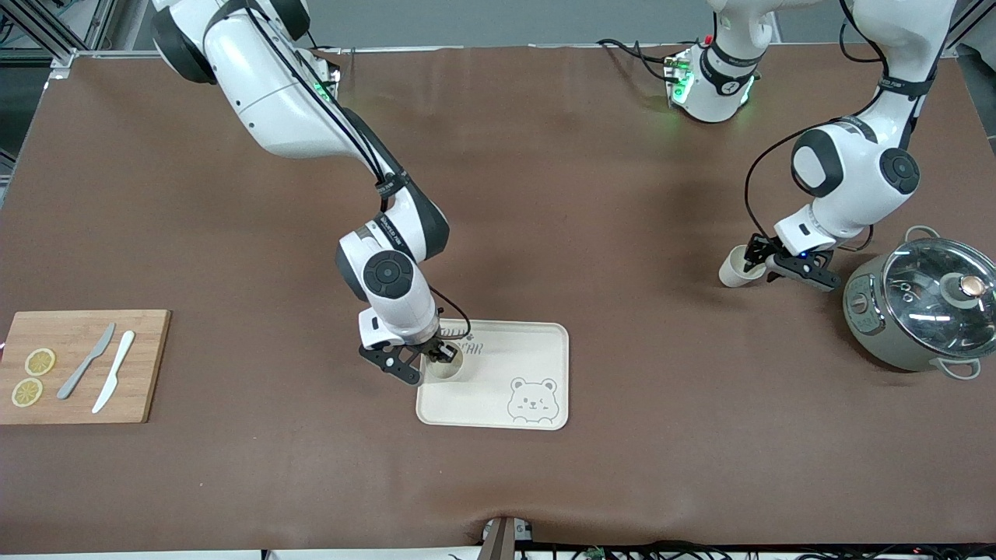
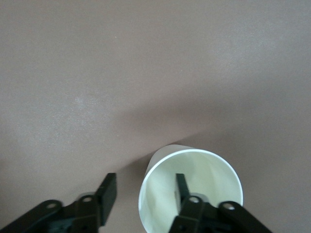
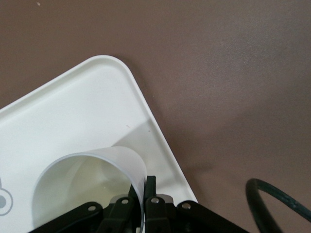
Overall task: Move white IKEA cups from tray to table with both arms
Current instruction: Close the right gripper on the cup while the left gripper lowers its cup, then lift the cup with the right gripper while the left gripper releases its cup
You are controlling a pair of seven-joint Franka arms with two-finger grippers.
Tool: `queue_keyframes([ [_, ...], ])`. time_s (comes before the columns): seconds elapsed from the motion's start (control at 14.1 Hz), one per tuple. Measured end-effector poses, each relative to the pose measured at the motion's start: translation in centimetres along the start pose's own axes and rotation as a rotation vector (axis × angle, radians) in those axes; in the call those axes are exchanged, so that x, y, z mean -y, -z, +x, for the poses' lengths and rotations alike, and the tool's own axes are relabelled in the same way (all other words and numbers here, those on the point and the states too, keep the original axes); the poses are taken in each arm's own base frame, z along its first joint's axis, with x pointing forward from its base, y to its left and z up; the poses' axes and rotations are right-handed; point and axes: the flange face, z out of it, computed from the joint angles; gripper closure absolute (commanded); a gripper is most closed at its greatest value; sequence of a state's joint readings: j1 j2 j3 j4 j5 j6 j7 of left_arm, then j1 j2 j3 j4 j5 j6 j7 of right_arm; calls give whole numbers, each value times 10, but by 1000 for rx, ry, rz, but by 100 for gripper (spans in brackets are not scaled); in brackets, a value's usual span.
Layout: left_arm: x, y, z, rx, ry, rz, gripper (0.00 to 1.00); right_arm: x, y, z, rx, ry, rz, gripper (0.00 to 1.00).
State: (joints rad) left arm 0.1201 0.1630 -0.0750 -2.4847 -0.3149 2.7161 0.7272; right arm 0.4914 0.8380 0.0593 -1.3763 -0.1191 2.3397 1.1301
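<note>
I can't read the tray's lettering [image 1: 465, 342], half covered by the right gripper [image 1: 424, 364], the cup [image 3: 90, 187] there runs off the right wrist view's edge with its base unseen, and the left gripper [image 2: 145, 187] hides the lower rim of the second cup [image 2: 194, 179]

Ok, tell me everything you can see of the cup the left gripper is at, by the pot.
The cup is a small plain cream-white tumbler, handleless, slightly tapered, matte like plastic, empty inside. It stands upright on the bare brown table, beside the lidded pot and off the bear tray. The left gripper straddles its rim with the jaws apart: one finger reaches inside the cup, the other stands clear outside the wall.
</note>
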Motion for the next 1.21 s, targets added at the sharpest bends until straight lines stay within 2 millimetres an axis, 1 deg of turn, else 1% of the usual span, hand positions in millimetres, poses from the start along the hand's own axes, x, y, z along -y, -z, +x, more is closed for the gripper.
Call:
queue_keyframes([
  [0.07, 0, 0, 0, -1, 0, 1, 18, 0, 0, 0, -1, -1, 1, 100],
  [0.14, 0, 0, 0, -1, 0, 1, 15, 0, 1, 0, -1, -3, 1, 100],
  [0.21, 0, 0, 0, -2, 0, 2, 10, 1, 0, 0, 0, -4, 1, 100],
  [0.28, 0, 0, 0, -2, 0, 2, 0, 1, 0, 0, 0, -4, 1, 100],
  [0.78, 1, 1, 1, -5, 1, 5, 0, 3, 3, 0, -3, -14, 6, 100],
  [0.92, 1, 1, 1, -7, 1, 6, 0, 7, 11, -1, -3, -12, 11, 100],
  [1.06, 2, 2, 2, -11, 0, 8, 0, 8, 18, -5, 17, -8, -25, 100],
  [1.14, 2, 3, 3, -14, 0, 10, 0, 9, 26, -5, 20, -8, -34, 100],
  [1.21, 2, 5, 4, -18, 0, 12, 0, 11, 41, -3, 18, -9, -36, 100],
])
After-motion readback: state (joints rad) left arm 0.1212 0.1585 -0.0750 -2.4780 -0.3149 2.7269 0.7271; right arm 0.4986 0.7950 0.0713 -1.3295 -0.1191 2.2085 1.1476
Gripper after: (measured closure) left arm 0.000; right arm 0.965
